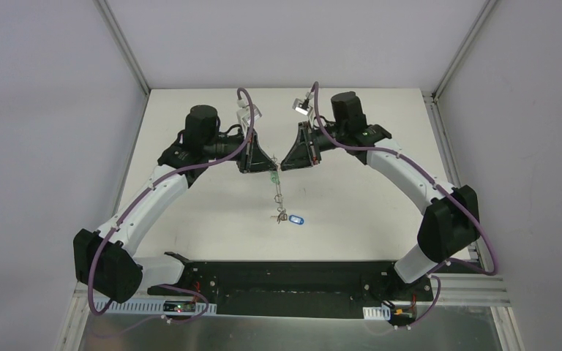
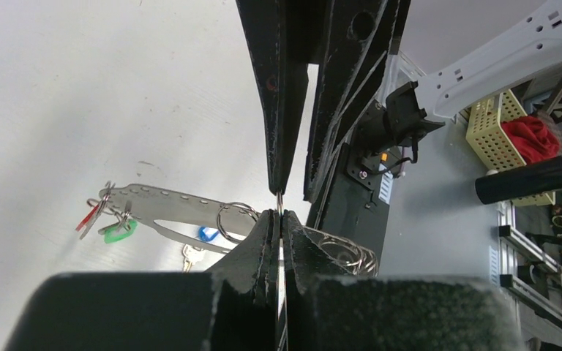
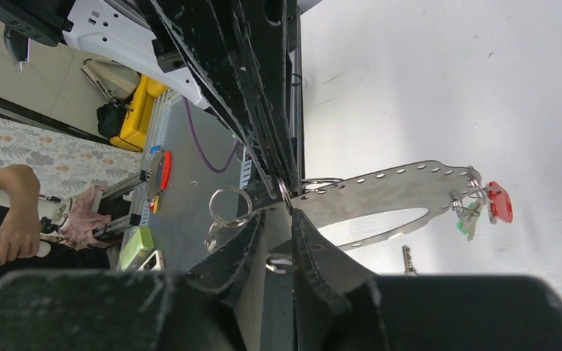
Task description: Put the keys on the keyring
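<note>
White tabletop (image 1: 190, 219), plain grey walls (image 1: 44, 110), aluminium frame posts (image 1: 124, 44), patterned floor (image 3: 51, 157), yellow basket (image 2: 494, 135) beside the table

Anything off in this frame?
Blue-tagged key lies loose on the table, beside the dangling bunch, not on the keyring pinched by the left gripper. It looks dropped or not yet threaded; I can't confirm it is detached.
</note>
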Tool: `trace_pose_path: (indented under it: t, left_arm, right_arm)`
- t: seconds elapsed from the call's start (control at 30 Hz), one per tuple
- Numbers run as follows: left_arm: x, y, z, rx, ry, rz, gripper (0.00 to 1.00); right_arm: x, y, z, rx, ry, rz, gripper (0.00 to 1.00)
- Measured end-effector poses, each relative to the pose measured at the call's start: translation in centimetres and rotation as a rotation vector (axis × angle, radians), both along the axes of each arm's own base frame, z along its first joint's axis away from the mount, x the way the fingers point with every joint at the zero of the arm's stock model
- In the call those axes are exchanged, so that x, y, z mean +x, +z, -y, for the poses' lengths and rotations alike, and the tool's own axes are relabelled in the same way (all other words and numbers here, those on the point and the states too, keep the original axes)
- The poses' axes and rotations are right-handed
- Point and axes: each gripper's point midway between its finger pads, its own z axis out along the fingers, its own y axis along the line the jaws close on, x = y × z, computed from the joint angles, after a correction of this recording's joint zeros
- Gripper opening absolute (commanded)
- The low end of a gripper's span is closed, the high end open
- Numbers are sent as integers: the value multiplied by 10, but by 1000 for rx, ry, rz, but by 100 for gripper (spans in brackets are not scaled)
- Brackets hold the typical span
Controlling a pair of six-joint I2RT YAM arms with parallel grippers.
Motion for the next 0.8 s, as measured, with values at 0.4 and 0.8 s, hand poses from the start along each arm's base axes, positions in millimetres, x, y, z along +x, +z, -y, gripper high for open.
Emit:
trace_pose_path:
  t: [0.4,0.8]
  left_arm:
    - [-15,-7,5,45,-57,8,0]
    - [-19,-7,6,43,-76,3,0]
  right_arm:
    - [-2,3,1,-18,8,40,26]
    - [-15,1,-5,-32,47,55,21]
